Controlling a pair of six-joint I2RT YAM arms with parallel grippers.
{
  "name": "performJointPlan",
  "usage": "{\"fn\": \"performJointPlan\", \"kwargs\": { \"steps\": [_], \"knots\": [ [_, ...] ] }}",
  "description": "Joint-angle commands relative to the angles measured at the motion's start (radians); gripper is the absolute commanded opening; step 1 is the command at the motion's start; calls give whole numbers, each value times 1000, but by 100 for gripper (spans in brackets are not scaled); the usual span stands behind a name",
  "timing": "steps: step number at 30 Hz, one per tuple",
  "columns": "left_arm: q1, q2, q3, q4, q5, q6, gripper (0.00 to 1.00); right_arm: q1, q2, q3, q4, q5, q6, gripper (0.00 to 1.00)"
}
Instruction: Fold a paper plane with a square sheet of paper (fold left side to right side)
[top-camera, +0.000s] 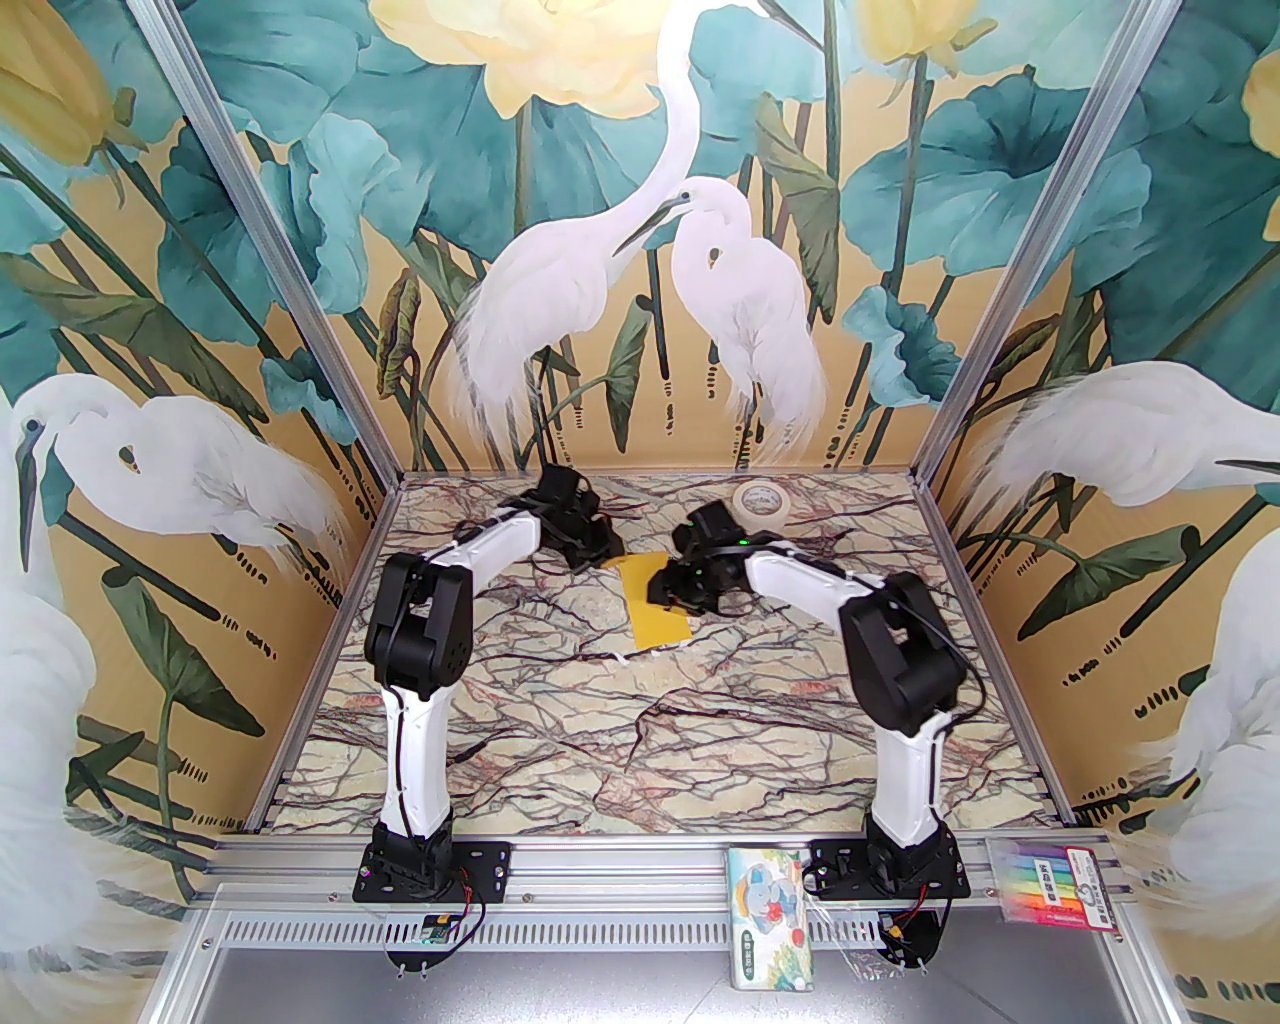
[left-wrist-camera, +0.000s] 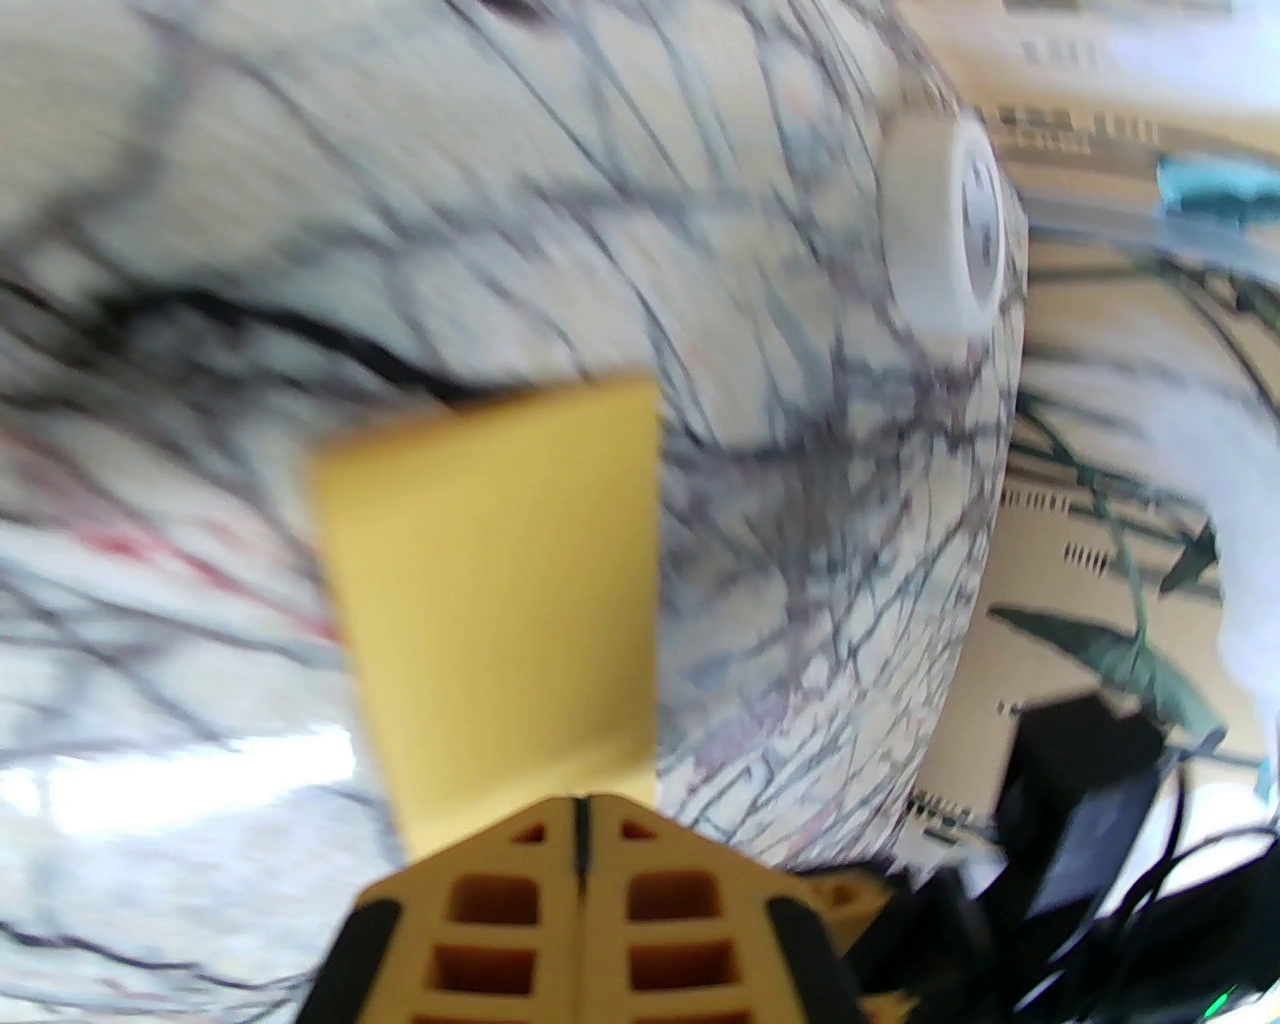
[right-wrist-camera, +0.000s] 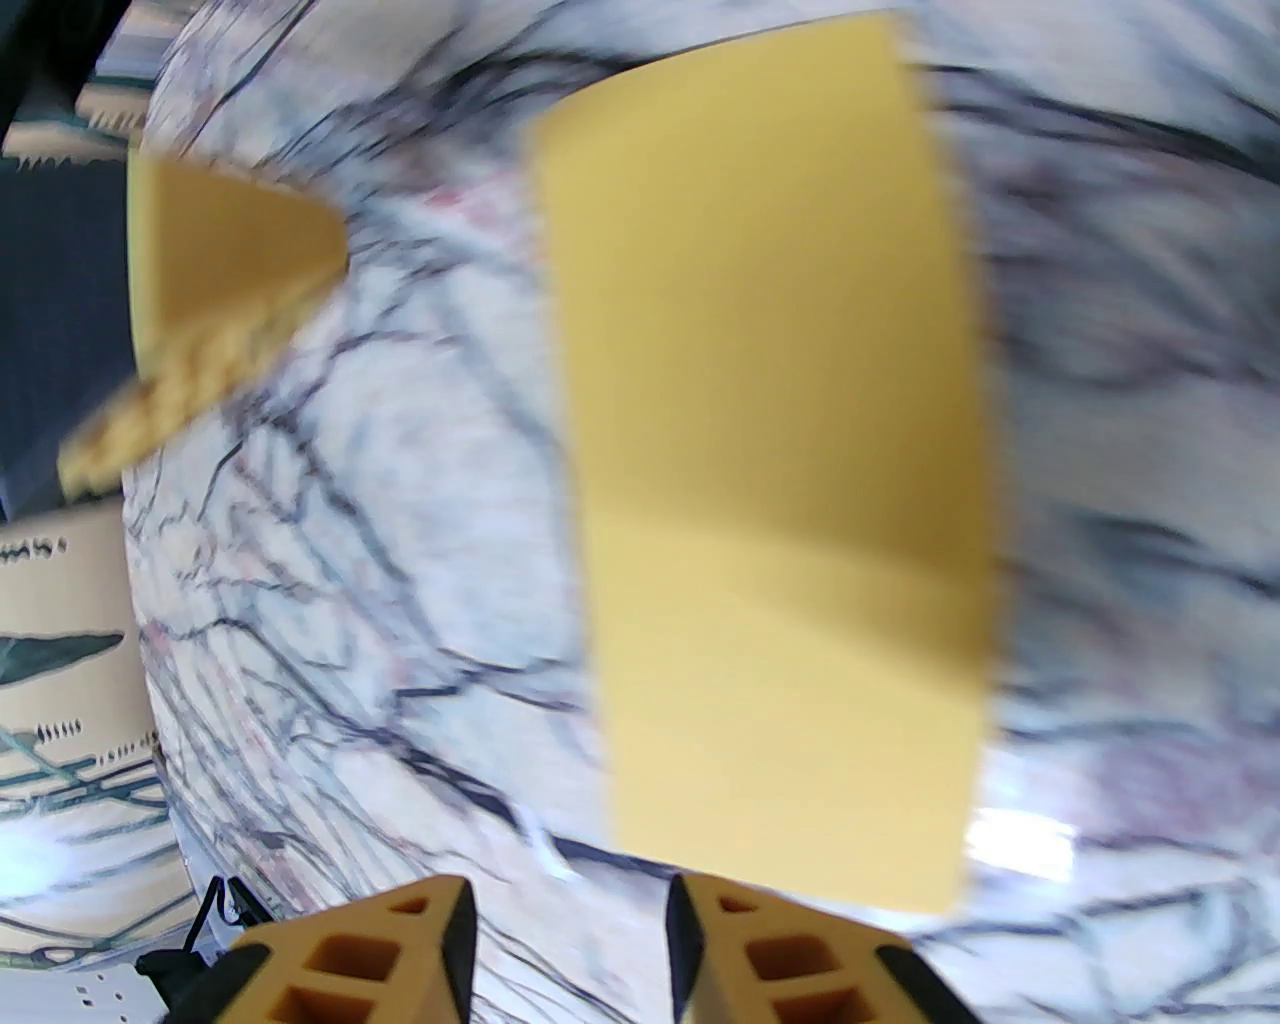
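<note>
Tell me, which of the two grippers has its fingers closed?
The left gripper: its yellow fingers press together with no gap. On the right gripper the fingers stand clearly apart.

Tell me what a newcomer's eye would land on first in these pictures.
The bright yellow sheet of paper stands out, lying as a narrow rectangle mid-table on the veined marble tabletop. Both arms reach in to its far end, the left arm's fingers pressed shut beside it and the right arm's fingers apart above it. Behind, the walls carry a large mural of white egrets among teal leaves.
</note>
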Motion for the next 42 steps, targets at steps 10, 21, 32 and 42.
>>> {"fn": "performJointPlan", "kwargs": {
  "steps": [10,21,32,42],
  "knots": [
    [-51,123,-1,-29,-62,12,0,-47,-15,-123,-7,25,-13,42],
    [-50,156,-40,-28,-89,26,0,-47,38,-91,1,-7,7,42],
    [-53,150,-57,-7,-69,16,0,-35,72,-62,31,-67,27,38],
    [-53,136,-62,-5,-68,18,0,-29,70,-37,-9,-20,8,36]
  ]
}}
